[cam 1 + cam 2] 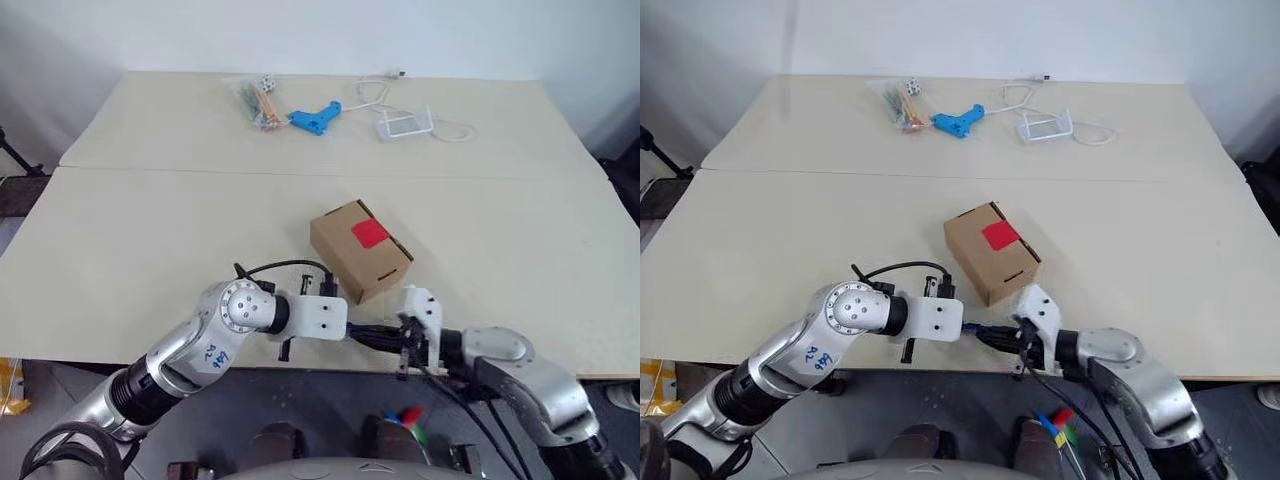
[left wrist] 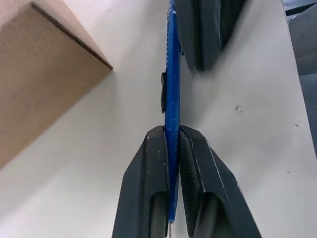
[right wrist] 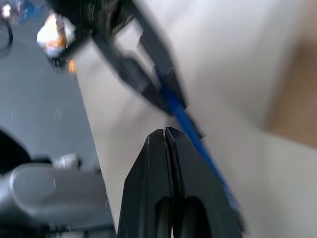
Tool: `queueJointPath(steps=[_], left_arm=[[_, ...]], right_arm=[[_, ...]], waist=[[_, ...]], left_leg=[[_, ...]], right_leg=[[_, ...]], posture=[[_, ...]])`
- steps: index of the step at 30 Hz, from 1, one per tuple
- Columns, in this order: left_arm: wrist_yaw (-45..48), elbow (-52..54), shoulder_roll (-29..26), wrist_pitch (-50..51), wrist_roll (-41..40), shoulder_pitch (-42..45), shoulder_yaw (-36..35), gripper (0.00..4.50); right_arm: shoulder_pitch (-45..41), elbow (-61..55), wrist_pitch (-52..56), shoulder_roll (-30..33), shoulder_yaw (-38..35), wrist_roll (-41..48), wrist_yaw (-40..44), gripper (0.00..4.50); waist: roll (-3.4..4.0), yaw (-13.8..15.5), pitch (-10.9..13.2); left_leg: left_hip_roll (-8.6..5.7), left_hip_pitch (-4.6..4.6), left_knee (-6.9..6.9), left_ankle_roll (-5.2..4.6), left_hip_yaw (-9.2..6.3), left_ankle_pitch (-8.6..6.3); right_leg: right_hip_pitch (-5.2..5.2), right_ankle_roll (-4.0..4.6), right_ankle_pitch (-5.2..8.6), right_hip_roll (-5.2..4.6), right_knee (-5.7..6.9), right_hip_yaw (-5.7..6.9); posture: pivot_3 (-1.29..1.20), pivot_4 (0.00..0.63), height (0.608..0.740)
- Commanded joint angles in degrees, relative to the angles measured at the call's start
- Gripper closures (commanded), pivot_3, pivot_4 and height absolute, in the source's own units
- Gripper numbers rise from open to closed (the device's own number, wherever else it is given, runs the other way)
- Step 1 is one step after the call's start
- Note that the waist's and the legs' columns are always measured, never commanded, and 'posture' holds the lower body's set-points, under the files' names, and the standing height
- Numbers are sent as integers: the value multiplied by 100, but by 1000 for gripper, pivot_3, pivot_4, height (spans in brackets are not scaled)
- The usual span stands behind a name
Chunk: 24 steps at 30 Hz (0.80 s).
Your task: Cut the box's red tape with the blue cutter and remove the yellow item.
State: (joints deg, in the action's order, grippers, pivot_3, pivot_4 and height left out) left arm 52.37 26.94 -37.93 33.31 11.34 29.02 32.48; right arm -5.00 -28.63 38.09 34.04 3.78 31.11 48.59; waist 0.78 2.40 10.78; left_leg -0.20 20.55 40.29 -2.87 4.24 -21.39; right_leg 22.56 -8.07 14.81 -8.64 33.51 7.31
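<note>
Two end effectors met at the worktop's (image 1: 120, 230) near edge: the left end effector (image 2: 172, 136) pinched the blue cutter (image 2: 172, 84), the right end effector (image 3: 166, 135) clenched beside it. Just beyond sat the box (image 1: 360, 250) with red tape (image 1: 369, 233). No legible writing.

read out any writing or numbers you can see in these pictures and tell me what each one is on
Blue handwritten marks on the left forearm: too blurred and tilted to read for certain.
The box: no print; it bears the plain red tape.
The blue cutter, pinched in the left gripper: no lettering seen.
The blue gun-shaped tool and the clear bag: too small to tell.
</note>
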Motion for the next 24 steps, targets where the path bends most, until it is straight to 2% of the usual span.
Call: queueJointPath(steps=[1,2,3,5,9,16,24], left_arm=[[92,-178,-234,-453,-208,-391,-326,4098],[270,-92,-283,-294,-398,-479,-405,4098],[395,-38,-318,-180,-533,-533,-455,3720],[657,101,-422,31,-770,-597,-512,3275],[572,-30,-251,128,-962,-496,-739,2159],[700,-268,-454,-70,-1070,-477,-945,2159],[574,-707,-101,182,-1031,-313,-693,2159]], right_arm=[[187,-432,106,318,-615,494,160,4457],[220,-417,88,402,-637,472,183,4457],[233,-399,67,460,-638,455,188,4500],[248,-390,79,506,-684,513,169,4500],[261,-388,40,528,-739,675,268,4500],[329,-423,45,643,-834,806,308,4500],[376,-465,6,651,-845,891,312,4500]], waist=[[0,-35,1],[-5,-59,-1],[-6,-83,0],[-4,-120,0],[-1,-101,1],[-2,-92,2],[-2,-61,2]], left_leg=[[1,-1,-1,1,0,0],[1,0,-5,1,-15,0],[3,-1,-6,4,-21,-1],[4,-1,-11,6,-21,-2],[6,-2,-22,10,-22,-3],[0,5,-21,7,-24,-5],[-3,4,-11,5,-22,0]], right_leg=[[0,0,0,-1,0,-1],[-11,0,0,-5,-3,2],[-9,0,0,-1,0,10],[-4,2,1,0,1,11],[0,2,1,6,3,25],[0,0,1,7,-3,28],[-6,0,1,5,-2,24]], posture=[[0,150,740],[0,150,740],[0,150,740],[0,150,740],[0,150,740],[0,150,740],[0,150,740]])
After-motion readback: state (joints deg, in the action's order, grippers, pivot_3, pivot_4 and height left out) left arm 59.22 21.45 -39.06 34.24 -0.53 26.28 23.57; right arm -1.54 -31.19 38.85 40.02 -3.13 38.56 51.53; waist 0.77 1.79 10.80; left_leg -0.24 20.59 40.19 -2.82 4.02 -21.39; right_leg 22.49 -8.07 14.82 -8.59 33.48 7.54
